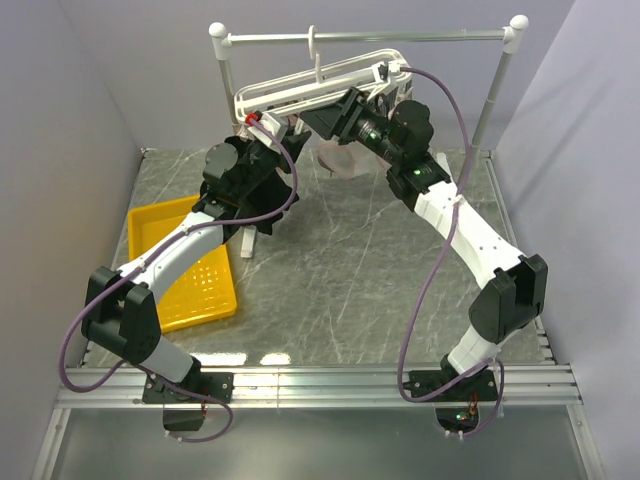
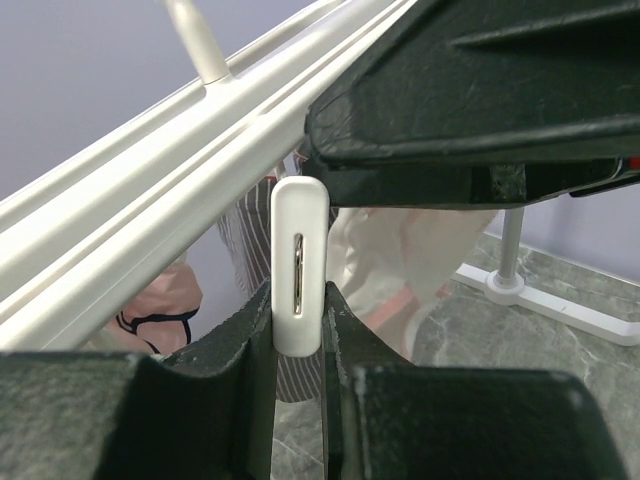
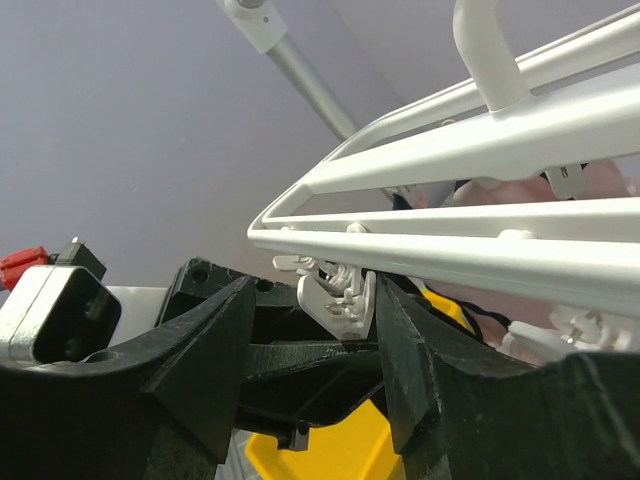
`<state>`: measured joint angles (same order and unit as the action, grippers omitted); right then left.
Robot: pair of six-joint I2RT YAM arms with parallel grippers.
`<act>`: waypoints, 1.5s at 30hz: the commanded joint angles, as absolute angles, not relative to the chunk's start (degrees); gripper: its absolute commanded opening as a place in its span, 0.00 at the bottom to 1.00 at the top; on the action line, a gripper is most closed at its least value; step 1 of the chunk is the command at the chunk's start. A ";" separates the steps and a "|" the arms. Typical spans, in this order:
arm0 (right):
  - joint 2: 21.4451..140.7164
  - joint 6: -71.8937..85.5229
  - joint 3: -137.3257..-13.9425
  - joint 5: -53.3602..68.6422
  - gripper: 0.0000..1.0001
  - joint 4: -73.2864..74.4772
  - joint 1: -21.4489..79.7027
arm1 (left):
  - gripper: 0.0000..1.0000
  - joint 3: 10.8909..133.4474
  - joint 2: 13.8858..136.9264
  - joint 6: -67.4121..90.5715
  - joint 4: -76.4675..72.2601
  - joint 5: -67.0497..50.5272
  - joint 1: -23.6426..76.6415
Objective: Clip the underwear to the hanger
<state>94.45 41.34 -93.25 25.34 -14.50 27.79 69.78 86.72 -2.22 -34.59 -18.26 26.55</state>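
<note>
1. Step in hand, as I'm reading it: both arms are working up at the hanger (image 1: 300, 90), prepping a clip. The hanger is hanging tilted from the rail stand (image 1: 400, 38). The clipping itself isn't looking done yet.
2. The underwear: I'm not finding the black brief in any view. The black arms are crowding that area, so I can't tell whether it's being carried or is sitting hidden somewhere.
3. Left pincer (image 2: 297, 300): clenched on the lower end of a white clip (image 2: 298, 240). Both fingers (image 2: 250, 330) are pressing on its sides, w/ nothing else between them.
4. Right pincer (image 3: 315, 300): jaws standing partly open. A clip cluster (image 3: 342, 300) under the hanger's bars is dangling in the gap, closer to the finger on the right of that view. Can't tell if it's touching.
5. Behind the clip, a striped garment (image 2: 250, 240) and a pink garment (image 2: 160, 300) w/ dark trim are hanging. Neither is the task item.
6. A yellow basket (image 1: 190, 265) is sitting on the counter (image 1: 340, 280) by the left arm.
7. Next move, my guess: the clip mouth is needing to be squeezed open, the brief's edge fed in, then the squeeze let go. The hanger is being held by a clip in the left pincer, so that's likely steadying it.
</note>
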 commanded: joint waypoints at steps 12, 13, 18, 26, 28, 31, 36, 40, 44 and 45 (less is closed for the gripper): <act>93.69 37.71 -90.53 21.54 0.57 -18.01 29.71 | 0.00 70.66 84.99 -3.95 -38.76 -21.18 26.46; 93.78 37.62 -90.61 21.62 0.57 -18.02 29.71 | 0.00 70.66 84.99 -4.13 -38.76 -21.53 26.54; 93.87 38.14 -90.70 21.01 0.55 -19.07 29.71 | 0.00 70.14 84.99 -4.13 -38.85 -21.71 26.54; 94.48 39.37 -91.40 21.27 0.39 -19.25 29.71 | 0.00 69.08 84.38 -4.48 -38.58 -22.06 26.46; 94.48 39.38 -91.49 21.18 0.25 -18.90 29.62 | 0.00 69.17 84.29 -4.57 -38.15 -22.32 26.46; 94.40 39.73 -91.32 21.27 0.10 -19.25 29.71 | 0.16 69.43 84.03 -4.57 -36.49 -22.50 26.46; 94.75 37.19 -92.55 21.88 0.00 -17.23 29.62 | 0.67 71.27 81.31 -5.00 -28.23 -27.67 25.67; 94.66 34.90 -92.55 21.62 0.00 -16.53 29.71 | 0.85 69.70 75.51 -6.59 -21.03 -36.89 23.56; 94.57 33.66 -92.46 21.80 0.00 -16.17 29.71 | 0.83 69.00 71.29 -10.28 -13.48 -44.45 21.89; 94.66 33.58 -92.63 21.88 0.00 -16.08 29.71 | 0.82 69.26 70.24 -10.98 -11.62 -45.08 21.80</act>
